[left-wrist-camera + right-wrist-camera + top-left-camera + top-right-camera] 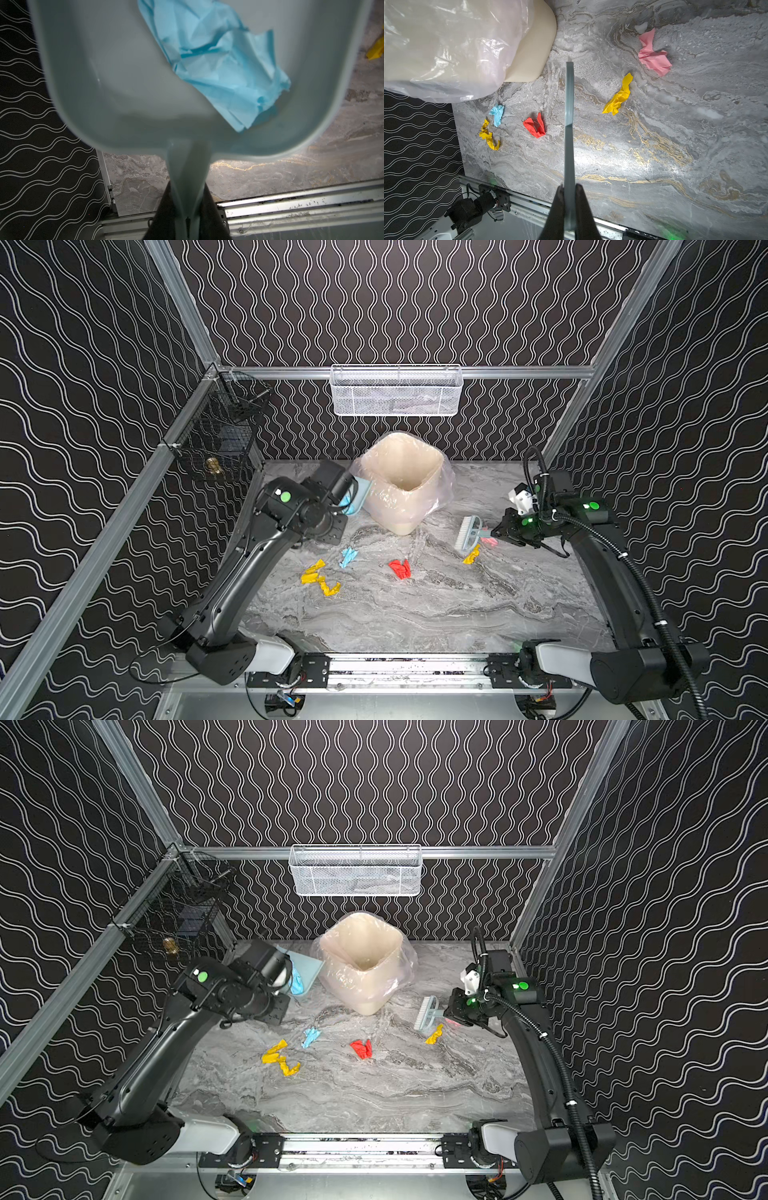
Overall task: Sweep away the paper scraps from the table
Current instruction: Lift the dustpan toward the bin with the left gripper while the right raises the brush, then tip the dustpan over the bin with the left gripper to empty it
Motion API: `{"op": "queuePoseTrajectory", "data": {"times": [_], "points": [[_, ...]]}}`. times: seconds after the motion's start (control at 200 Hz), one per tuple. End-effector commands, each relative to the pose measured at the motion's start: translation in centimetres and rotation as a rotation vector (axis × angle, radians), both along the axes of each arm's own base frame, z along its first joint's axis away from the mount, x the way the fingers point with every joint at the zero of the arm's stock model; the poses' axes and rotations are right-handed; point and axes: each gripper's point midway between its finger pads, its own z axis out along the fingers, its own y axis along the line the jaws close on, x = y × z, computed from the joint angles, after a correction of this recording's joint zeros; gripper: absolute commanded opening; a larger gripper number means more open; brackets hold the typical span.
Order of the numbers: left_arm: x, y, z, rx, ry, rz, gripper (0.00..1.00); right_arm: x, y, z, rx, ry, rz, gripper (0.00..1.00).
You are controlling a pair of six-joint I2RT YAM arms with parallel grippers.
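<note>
- While the dustpan (124,83) is held up just beside the lined bin (405,485), its handle is clamped between the fingers of the left gripper (188,209).
- And look, a crumpled blue scrap (218,62) is carried inside the pan!
- Over on the right, the brush (468,533) is gripped by its handle in the right gripper (569,207), fingers pressed tight against it; whether the bristles touch the marble cannot be told.
- Across the table (415,614), paper scraps (360,1048) are scattered in front of the bin: two yellow twists (320,578) are seen on the left, a light blue piece (348,558) near them, a red piece (400,568) in the middle.
- Another yellow scrap (471,554) is spotted just beside the brush, and a pink scrap (653,55) is found close by, partly hidden under the right gripper in both top views.
</note>
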Motion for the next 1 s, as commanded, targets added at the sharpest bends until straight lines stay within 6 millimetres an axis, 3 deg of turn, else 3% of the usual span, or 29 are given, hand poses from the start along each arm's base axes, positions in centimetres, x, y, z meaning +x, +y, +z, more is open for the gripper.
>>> {"op": "queuePoseTrajectory", "data": {"times": [0.0,0.29,0.491,0.741,0.996], "points": [[1.2,1.1,0.6,0.018,0.021,-0.042,0.0,-0.6,0.2,0.0,0.014,0.004,0.015,0.0],[5.7,2.5,1.3,0.148,0.005,-0.023,0.0,-4.1,0.5,-2.6,0.053,0.107,0.001,0.0],[8.0,3.0,1.8,0.244,-0.023,-0.004,0.0,-5.3,0.6,-3.3,0.073,0.125,-0.004,0.0],[10.0,0.3,1.0,0.411,-0.029,-0.073,0.0,-5.7,0.4,-3.3,0.046,0.137,0.021,0.0],[12.1,-1.2,2.3,0.578,-0.114,-0.113,0.0,-6.1,0.5,-3.9,0.042,0.161,0.053,0.0]]}}
